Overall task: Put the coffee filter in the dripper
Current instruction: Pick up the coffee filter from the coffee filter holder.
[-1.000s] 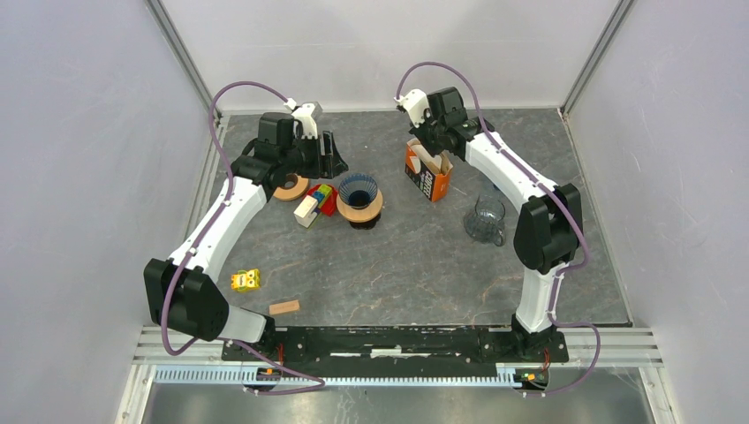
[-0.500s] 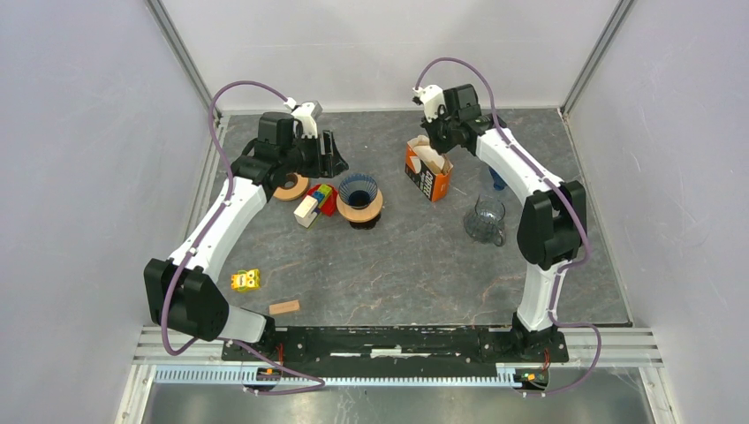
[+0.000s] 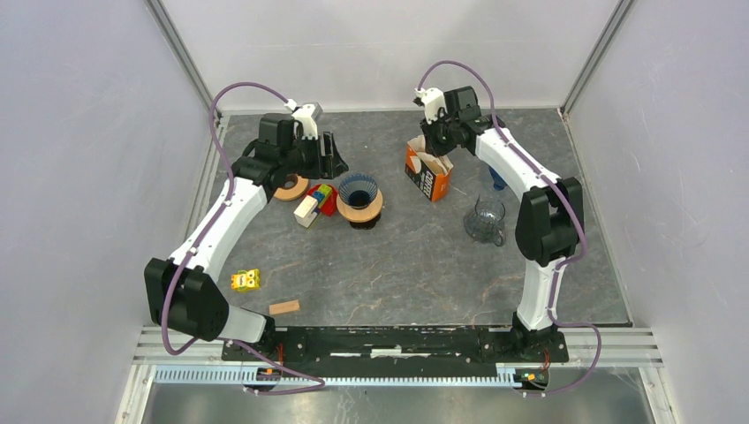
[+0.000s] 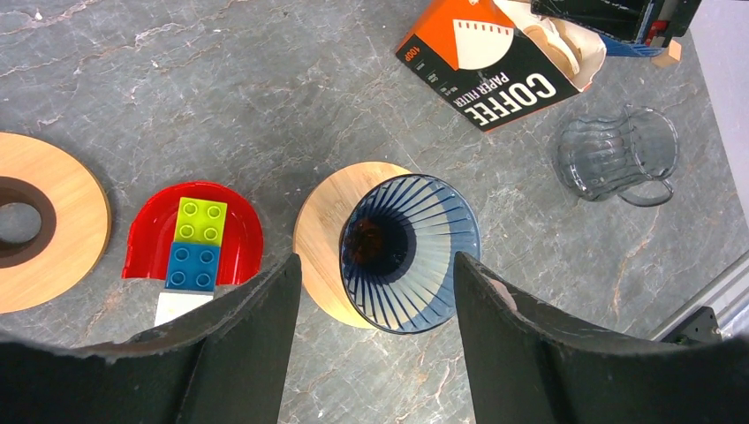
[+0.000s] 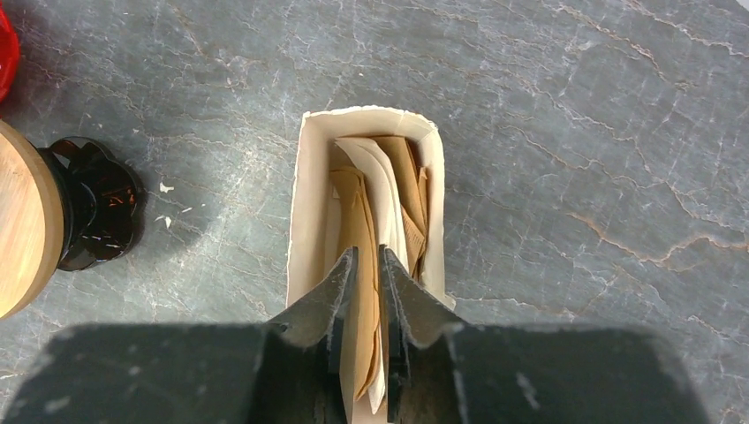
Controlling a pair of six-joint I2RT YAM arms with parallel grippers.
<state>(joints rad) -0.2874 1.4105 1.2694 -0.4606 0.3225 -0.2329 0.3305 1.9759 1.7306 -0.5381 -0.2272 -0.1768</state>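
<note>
The blue ribbed dripper [image 3: 359, 190] stands on a round wooden base, open side up. In the left wrist view the dripper [image 4: 411, 252] sits just ahead of my open, empty left gripper [image 4: 378, 258], which hovers beside it [image 3: 334, 163]. The orange coffee filter box [image 3: 428, 172] stands to its right with its top open. My right gripper [image 3: 439, 146] reaches into that opening. In the right wrist view its jaws [image 5: 367, 256] are just starting to open over the paper filters inside the box [image 5: 305, 203].
A clear glass jug [image 3: 485, 219] stands right of the box. A wooden ring [image 3: 290, 186], a red bowl with toy bricks [image 3: 324, 199] and a pale block lie left of the dripper. A yellow toy [image 3: 245, 280] and a small wooden block [image 3: 283, 307] lie near front left.
My right wrist has turned and dipped slightly over the filter box at its open top. The left arm has not moved.
</note>
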